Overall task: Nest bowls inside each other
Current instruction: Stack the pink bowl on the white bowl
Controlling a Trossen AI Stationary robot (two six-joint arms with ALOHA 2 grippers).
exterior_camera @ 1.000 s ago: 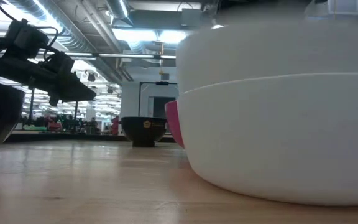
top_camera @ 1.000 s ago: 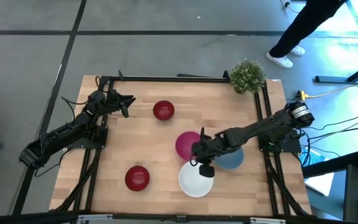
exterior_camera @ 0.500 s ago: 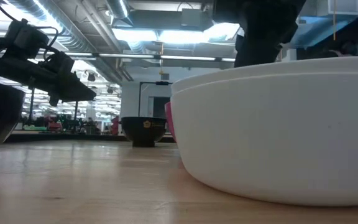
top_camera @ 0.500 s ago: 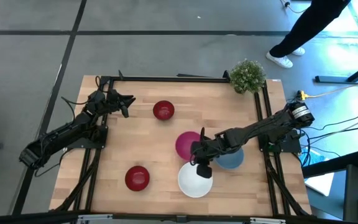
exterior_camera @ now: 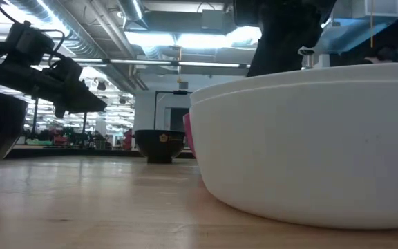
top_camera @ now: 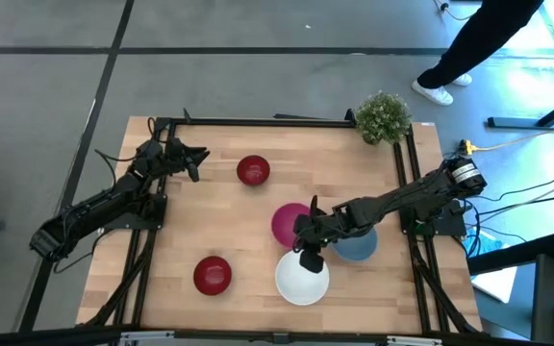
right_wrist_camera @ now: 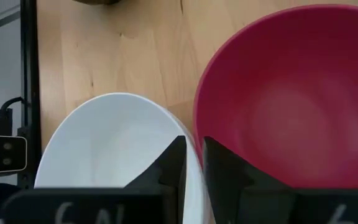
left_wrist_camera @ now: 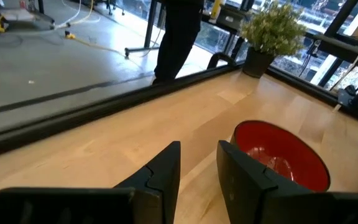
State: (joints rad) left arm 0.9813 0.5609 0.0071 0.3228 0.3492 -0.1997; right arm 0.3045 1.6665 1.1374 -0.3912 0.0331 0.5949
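Two white bowls (top_camera: 302, 281) sit nested near the table's near edge; the low view shows both rims (exterior_camera: 309, 86), one inside the other. A pink bowl (top_camera: 287, 221) stands just beyond them and a blue bowl (top_camera: 359, 248) to their right. One dark red bowl (top_camera: 253, 171) sits toward the far side and another (top_camera: 212, 275) near-left. My right gripper (top_camera: 306, 252) points down over the white bowls' far rim, beside the pink bowl (right_wrist_camera: 291, 93), its fingers a narrow gap apart (right_wrist_camera: 193, 146). My left gripper (top_camera: 196, 161) waits open far-left, facing the far red bowl (left_wrist_camera: 278, 155). My right gripper's fingers stand on either side of the inner white bowl's rim (right_wrist_camera: 190, 134), on the side toward the pink bowl, coming from above. Whether they touch the rim I cannot tell. The bowl rests level inside the other white bowl.
A small green potted plant (top_camera: 384, 117) stands at the table's far right corner. A black frame (top_camera: 277, 121) runs along the table's edges. A person's legs (top_camera: 479, 38) are on the floor beyond the far right corner. Bare wood lies between the red bowls.
The upper white bowl, held raised above the lower one a second ago, has come down and now sits nested in it. My right gripper has since shifted a little toward the far-left along the rim while the bowls stayed put.
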